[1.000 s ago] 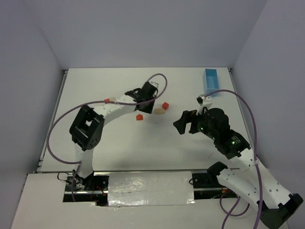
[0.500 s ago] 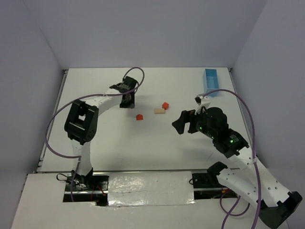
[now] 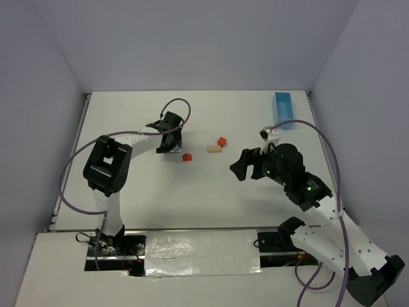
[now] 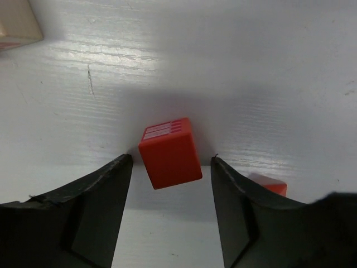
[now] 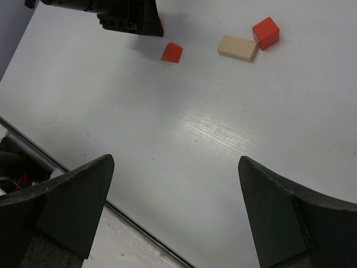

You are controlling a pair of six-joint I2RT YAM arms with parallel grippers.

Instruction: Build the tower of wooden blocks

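Observation:
The wood block tower's pieces lie loose on the white table. A red cube [image 4: 170,152] rests on the table between the fingertips of my left gripper [image 4: 171,158], which is open with a gap on each side. A tan block [image 4: 17,22] and another red block [image 4: 269,183] sit close by. From above, the left gripper [image 3: 167,142] hides that cube. To its right lie a red block [image 3: 187,157], a tan bar [image 3: 214,148] and a red cube [image 3: 222,141]. My right gripper [image 3: 246,165] hovers open and empty, right of them.
A light-blue tray [image 3: 284,110] stands at the back right. In the right wrist view the red block [image 5: 172,52], tan bar [image 5: 237,48] and red cube [image 5: 265,32] lie far ahead, and the table's near edge [image 5: 139,226] runs under the fingers.
My left gripper has swung left, away from the middle blocks, then come slightly nearer. The right arm has barely moved.

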